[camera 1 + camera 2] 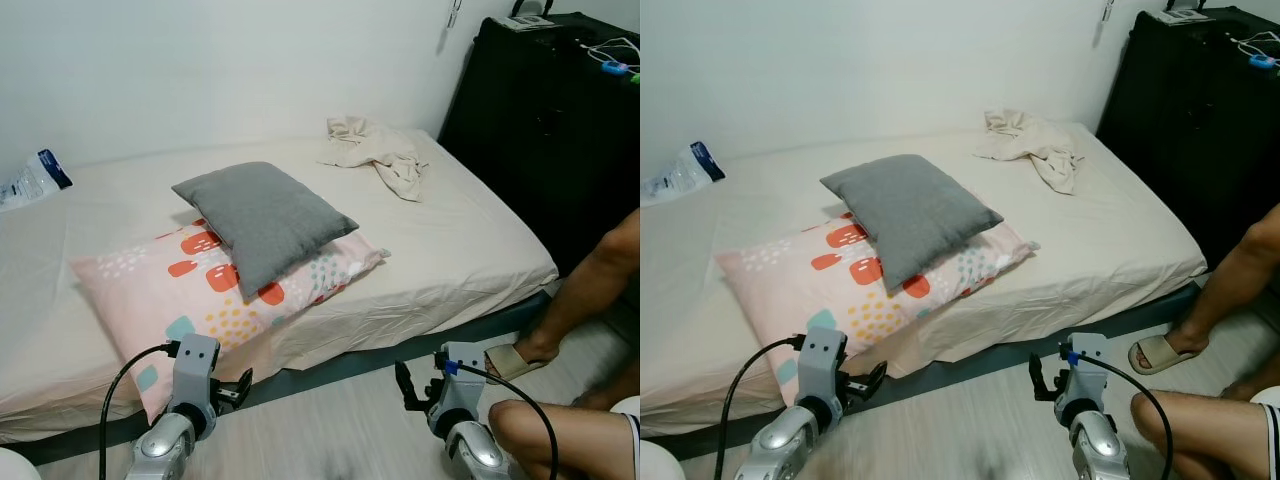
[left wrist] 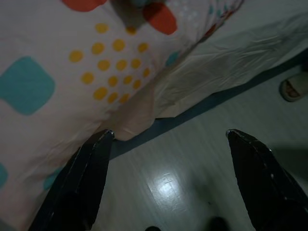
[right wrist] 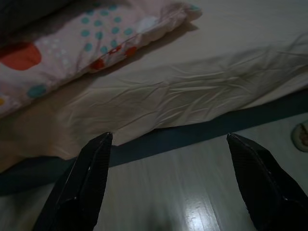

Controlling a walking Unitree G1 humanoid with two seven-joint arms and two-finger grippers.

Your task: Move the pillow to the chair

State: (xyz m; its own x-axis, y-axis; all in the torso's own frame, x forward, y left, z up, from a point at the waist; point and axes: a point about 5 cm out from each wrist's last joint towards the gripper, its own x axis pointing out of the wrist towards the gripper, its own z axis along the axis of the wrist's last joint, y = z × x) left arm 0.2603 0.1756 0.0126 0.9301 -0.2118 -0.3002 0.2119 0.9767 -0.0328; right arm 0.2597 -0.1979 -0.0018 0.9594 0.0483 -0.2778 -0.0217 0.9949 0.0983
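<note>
A grey pillow (image 1: 265, 215) lies across a larger pink pillow (image 1: 190, 300) printed with red, teal and yellow shapes, both on the bed (image 1: 470, 240). My left gripper (image 1: 236, 388) hangs low in front of the bed, just below the pink pillow's overhanging corner (image 2: 120, 130). Its fingers (image 2: 91, 163) are open and hold nothing. My right gripper (image 1: 405, 385) is over the floor by the bed's front edge (image 3: 192, 134), also open and holding nothing. Both are well short of the grey pillow.
A person sits at the right, with a leg (image 1: 590, 280), a knee (image 1: 560, 430) and a sandalled foot (image 1: 510, 360) close to my right arm. A black cabinet (image 1: 550, 120) stands beyond the bed. A crumpled cloth (image 1: 380, 150) and a blue-white packet (image 1: 35, 178) lie on the bed.
</note>
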